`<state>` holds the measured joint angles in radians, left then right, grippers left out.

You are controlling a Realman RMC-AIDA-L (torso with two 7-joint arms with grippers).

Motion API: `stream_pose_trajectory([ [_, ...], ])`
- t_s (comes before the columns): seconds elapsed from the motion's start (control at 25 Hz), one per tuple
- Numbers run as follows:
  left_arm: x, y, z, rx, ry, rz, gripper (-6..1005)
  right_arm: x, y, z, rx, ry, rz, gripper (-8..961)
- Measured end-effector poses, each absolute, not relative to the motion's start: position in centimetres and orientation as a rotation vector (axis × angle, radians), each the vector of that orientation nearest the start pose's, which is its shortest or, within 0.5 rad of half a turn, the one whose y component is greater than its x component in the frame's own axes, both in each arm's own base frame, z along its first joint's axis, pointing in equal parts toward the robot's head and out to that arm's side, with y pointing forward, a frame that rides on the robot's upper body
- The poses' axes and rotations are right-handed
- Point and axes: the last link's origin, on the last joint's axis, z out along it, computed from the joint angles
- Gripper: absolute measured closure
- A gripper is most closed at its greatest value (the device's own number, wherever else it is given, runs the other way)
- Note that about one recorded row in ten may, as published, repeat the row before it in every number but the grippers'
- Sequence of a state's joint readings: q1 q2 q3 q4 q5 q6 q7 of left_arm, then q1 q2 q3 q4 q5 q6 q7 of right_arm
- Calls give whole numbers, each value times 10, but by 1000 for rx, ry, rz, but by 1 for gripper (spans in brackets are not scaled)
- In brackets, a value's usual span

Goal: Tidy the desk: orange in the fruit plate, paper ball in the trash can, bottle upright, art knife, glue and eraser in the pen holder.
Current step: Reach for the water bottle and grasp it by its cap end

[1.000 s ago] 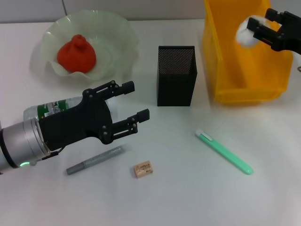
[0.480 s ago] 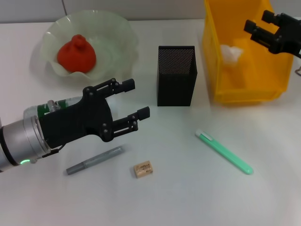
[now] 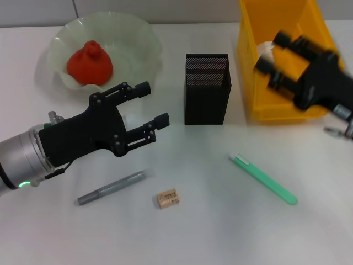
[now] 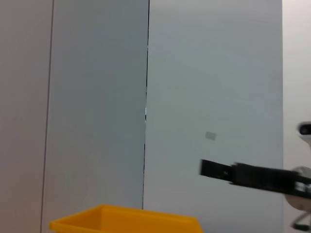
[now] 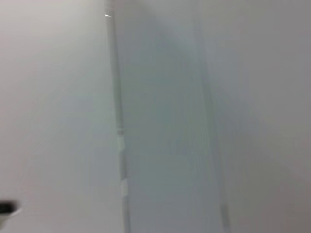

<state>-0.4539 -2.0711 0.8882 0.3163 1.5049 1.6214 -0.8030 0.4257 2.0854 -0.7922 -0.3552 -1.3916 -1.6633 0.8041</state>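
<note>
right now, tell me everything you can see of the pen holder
The pen holder is a tall, square black cup of fine metal mesh, standing upright on the white desk. It sits near the middle, between the fruit plate and the yellow trash can, apart from both. Nothing shows inside it from the head view, and nothing touches it but the desk. The left tool hovers open nearby, clear of it.
</note>
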Motion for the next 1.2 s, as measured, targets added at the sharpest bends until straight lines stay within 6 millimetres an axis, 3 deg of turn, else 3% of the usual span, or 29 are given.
stream_pose_trajectory([
  [0.4,-259,293,-29,-2521,-264,-1082,268,265,265,-50,-2490,344,1145,304],
  [0.52,-261,296,-29,-2540,-279,-1049,268,267,263,-53,-2491,375,1142,302],
  [0.64,-261,303,-23,-2561,-306,-1005,268,268,261,-55,-2488,398,1147,235],
  [0.76,-257,310,-10,-2588,-346,-984,268,270,258,-57,-2490,414,1146,168],
  [0.88,-252,315,-1,-2629,-371,-942,268,271,256,-59,-2487,434,1143,168],
  [1.0,-236,333,28,-2712,-494,-716,268,272,256,-58,-2477,437,1144,168],
  [1.2,-218,341,49,-2722,-468,-580,267,273,255,-59,-2474,447,1142,168],
])
